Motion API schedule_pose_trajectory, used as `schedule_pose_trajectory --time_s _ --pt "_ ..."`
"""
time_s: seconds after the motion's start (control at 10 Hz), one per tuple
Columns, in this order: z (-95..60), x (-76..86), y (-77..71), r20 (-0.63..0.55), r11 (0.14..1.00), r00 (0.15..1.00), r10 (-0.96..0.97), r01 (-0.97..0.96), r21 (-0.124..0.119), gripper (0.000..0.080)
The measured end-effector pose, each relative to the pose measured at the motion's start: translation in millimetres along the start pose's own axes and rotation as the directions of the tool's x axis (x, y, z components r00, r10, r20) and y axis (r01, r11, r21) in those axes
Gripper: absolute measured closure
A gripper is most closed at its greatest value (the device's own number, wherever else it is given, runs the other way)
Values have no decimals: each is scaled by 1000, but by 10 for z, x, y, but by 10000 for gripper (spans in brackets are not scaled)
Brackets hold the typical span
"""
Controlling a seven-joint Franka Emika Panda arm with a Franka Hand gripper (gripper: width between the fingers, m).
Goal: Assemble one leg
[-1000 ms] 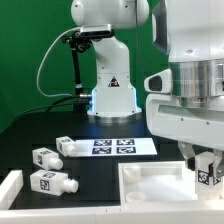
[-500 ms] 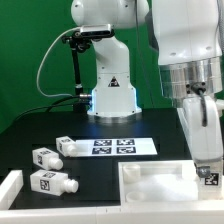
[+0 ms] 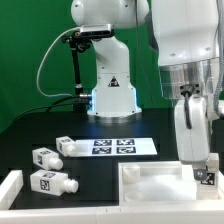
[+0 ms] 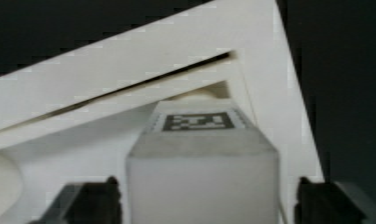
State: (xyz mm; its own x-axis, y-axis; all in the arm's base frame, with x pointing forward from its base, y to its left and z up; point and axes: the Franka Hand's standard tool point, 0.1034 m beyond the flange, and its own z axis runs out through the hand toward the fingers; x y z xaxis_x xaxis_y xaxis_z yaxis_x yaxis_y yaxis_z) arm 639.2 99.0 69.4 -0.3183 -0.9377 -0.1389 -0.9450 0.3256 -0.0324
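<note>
My gripper (image 3: 207, 180) is at the exterior view's right, pointing down, shut on a small white leg (image 3: 208, 177) with a tag marker. It holds the leg upright at the right corner of the large white square panel (image 3: 150, 171). In the wrist view the leg (image 4: 203, 150) fills the space between my dark fingers (image 4: 91, 202), its tag facing the camera, with the panel's raised rim (image 4: 149, 70) behind it. Whether the leg touches the panel is hidden. Three more legs (image 3: 52, 183) lie at the left.
The marker board (image 3: 115, 146) lies mid-table in front of the robot base (image 3: 112, 95). Loose legs lie at its left end (image 3: 68, 145) and nearer (image 3: 45, 157). A white rim (image 3: 10, 185) borders the front left.
The wrist has turned, so the gripper body now stands taller and narrower. The leg stays in the fingers at the panel's right corner.
</note>
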Motion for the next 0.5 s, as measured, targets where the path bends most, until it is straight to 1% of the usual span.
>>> schedule_pose_trajectory --time_s 0.1,0.2,0.3,0.5 --pt "-99 -42 -34 10 1000 1000 -10 10 12 199" --pt "-293 -89 -104 30 999 999 -42 41 35 199" --pt "-416 -95 -165 42 997 998 -55 53 53 160" --pt "-345 -91 -142 36 997 998 -58 56 48 151"
